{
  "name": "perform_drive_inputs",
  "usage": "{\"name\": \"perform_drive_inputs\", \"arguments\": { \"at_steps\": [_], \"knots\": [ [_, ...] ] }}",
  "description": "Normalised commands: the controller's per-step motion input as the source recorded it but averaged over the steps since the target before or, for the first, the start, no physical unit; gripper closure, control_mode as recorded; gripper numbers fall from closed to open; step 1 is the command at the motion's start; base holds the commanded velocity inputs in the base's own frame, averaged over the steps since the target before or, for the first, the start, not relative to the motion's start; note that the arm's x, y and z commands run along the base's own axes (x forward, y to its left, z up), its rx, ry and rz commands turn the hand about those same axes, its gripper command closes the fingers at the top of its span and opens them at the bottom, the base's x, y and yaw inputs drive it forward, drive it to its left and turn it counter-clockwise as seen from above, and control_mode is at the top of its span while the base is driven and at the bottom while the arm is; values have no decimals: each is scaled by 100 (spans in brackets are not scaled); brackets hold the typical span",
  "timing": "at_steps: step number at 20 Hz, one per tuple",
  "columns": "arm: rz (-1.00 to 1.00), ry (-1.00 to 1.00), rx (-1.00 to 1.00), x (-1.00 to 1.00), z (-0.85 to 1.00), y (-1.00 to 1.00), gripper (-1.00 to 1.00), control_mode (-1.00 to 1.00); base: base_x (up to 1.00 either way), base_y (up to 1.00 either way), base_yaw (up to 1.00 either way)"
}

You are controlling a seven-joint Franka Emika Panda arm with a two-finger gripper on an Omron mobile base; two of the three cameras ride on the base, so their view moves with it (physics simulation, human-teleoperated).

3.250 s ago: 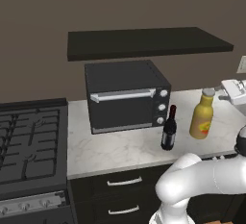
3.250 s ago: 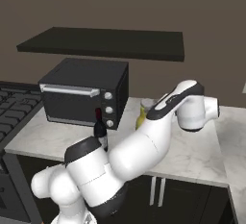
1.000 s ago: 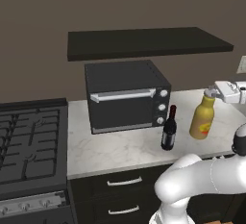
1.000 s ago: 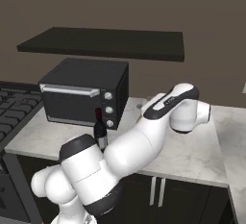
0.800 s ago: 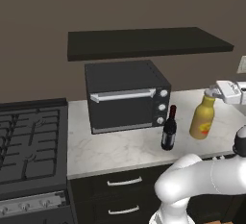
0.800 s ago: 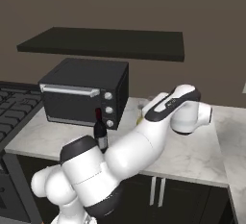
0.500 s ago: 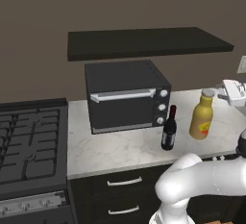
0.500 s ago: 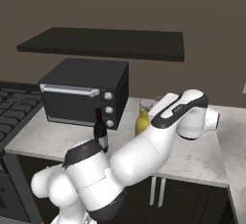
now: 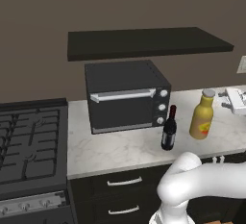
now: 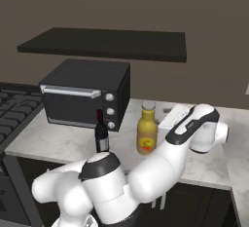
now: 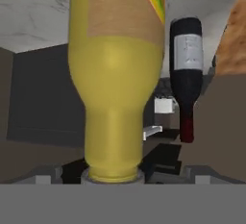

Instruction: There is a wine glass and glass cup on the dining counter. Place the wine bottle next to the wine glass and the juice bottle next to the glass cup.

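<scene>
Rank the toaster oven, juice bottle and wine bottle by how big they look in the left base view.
1. Toaster oven, by far the largest.
2. Juice bottle, wider.
3. Wine bottle, slimmest; the two bottles' heights look similar.

Arm, white with dark joints: I have it rising from the base, bent forward and up over the counter edge, elbow high, forearm reaching toward the right end of the worktop.

Wrist and hand: I see the hand turned sideways, roughly level, at about the height of the juice bottle's [image 9: 202,115] cap.

Gripper [image 9: 225,100]: I read the jaws as standing wide apart, nothing between them. It sits just right of the bottle's neck, near but apart. In the hand view the bottle appears upside down, so the hand is rolled over.
</scene>
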Motion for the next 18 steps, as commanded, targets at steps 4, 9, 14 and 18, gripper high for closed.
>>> {"name": "perform_drive_inputs", "arguments": {
  "at_steps": [4,9,14,18],
  "knots": [
    [0,0,0,10,-24,2,-100,-100,0,0,0],
    [0,4,0,9,-1,29,-100,-100,0,0,0],
    [0,12,0,20,-1,37,-100,-100,0,0,0],
    [0,10,0,4,-5,28,-100,-100,0,0,0]
  ]
}}
